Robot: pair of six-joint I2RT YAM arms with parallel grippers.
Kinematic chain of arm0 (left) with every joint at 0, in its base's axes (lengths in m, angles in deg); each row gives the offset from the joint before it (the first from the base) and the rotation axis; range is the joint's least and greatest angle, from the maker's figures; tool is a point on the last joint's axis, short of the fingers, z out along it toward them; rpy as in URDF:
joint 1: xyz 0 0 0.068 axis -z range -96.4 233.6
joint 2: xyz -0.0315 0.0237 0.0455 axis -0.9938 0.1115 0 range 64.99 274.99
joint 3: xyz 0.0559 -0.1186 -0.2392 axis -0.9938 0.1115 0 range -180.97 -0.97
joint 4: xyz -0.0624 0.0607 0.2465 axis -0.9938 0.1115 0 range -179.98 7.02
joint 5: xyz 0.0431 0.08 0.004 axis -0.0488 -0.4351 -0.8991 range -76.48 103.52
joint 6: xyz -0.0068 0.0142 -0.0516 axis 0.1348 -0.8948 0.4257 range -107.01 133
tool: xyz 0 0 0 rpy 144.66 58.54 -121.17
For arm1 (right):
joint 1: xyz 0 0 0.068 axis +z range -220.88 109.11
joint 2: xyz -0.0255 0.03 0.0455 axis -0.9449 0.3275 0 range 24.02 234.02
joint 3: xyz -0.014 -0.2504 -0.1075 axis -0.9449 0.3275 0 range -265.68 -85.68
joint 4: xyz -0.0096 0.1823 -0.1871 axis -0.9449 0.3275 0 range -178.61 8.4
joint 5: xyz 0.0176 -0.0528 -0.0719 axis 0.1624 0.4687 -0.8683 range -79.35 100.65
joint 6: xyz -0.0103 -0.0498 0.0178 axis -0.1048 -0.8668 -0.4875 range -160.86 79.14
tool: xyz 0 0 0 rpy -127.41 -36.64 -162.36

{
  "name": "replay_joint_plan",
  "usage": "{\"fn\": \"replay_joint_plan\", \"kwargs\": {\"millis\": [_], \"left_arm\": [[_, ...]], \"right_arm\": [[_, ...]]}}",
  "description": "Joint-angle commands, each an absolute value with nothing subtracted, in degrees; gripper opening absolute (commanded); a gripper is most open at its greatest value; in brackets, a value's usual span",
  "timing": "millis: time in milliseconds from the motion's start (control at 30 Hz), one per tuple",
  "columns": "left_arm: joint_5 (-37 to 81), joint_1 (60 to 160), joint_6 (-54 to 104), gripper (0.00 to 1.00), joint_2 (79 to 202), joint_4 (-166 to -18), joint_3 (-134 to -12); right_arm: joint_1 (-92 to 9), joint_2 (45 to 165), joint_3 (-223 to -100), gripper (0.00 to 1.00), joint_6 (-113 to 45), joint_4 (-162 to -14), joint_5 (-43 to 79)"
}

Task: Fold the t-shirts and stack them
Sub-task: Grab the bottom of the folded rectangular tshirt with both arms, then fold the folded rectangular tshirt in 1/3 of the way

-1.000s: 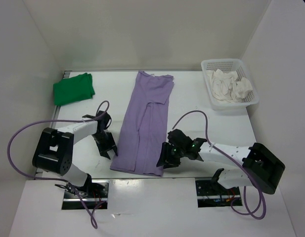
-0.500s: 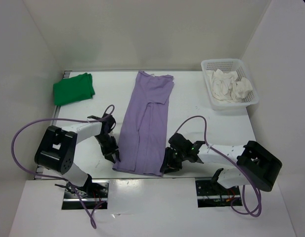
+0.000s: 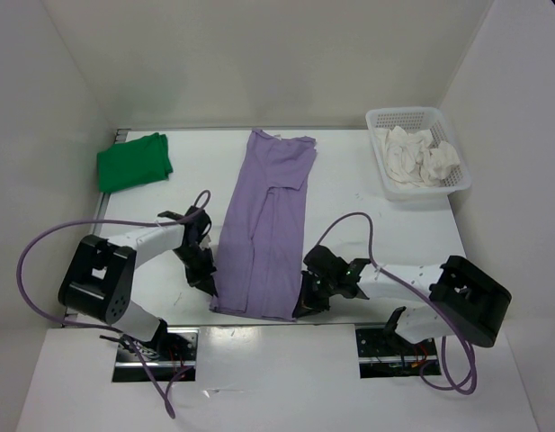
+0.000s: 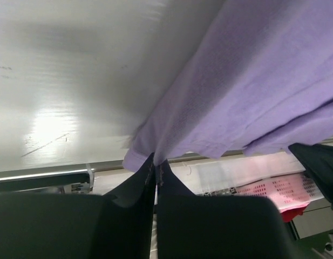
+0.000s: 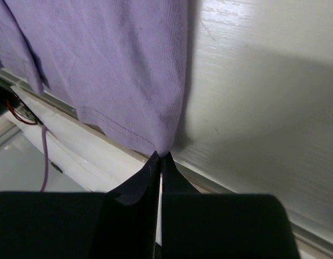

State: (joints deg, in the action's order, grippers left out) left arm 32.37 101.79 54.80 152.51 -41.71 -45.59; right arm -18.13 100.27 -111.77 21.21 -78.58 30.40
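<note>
Entry, hem grasp. The left gripper (image 4: 156, 164) is pinched tight on the near-left hem corner of the light purple fabric t-shirt (image 3: 264, 225), with only a small tip of cloth caught between its fingers. The right gripper (image 5: 160, 157) is closed the same way on the near-right hem corner, again by the very tip. Risk, as judged: bites this shallow could slip once the hem is lifted toward the collar, dropping a corner and skewing the fold. The turned-in side panels could also slide apart if only one layer is caught, and how many layers are held cannot be told. An uneven lift between the arms would pull the shirt off line. The purple shirt lies flat on the white table (image 3: 367, 180) as a long narrow strip running away from both grippers, collar at the far end. Off its far-left, well apart, lies the folded bright green fabric t-shirt (image 3: 133, 162). Off its far-right stands the white plastic mesh basket (image 3: 401, 112), holding the crumpled white fabric t-shirt (image 3: 416, 157), not yet folded.
</note>
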Motion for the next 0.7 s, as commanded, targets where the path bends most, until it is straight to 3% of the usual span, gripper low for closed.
{"fn": "replay_joint_plan", "kwargs": {"millis": [0,67,300,667], "left_arm": [[34.17,102.14,53.34,0.00,149.98,-39.53,-46.50],[34.17,102.14,52.81,0.00,148.49,-38.92,-47.81],[39.26,95.56,54.74,0.00,147.87,-44.27,-56.59],[38.48,93.18,62.39,0.05,164.99,-61.50,-77.07]], "right_arm": [[-17.54,96.37,-115.46,0.00,21.90,-75.89,26.83],[-18.75,91.82,-117.57,0.00,20.41,-72.36,25.15],[-41.25,89.76,-124.70,0.00,4.68,-62.68,30.24],[-47.50,111.20,-144.47,0.00,-6.05,-63.20,25.24]]}}
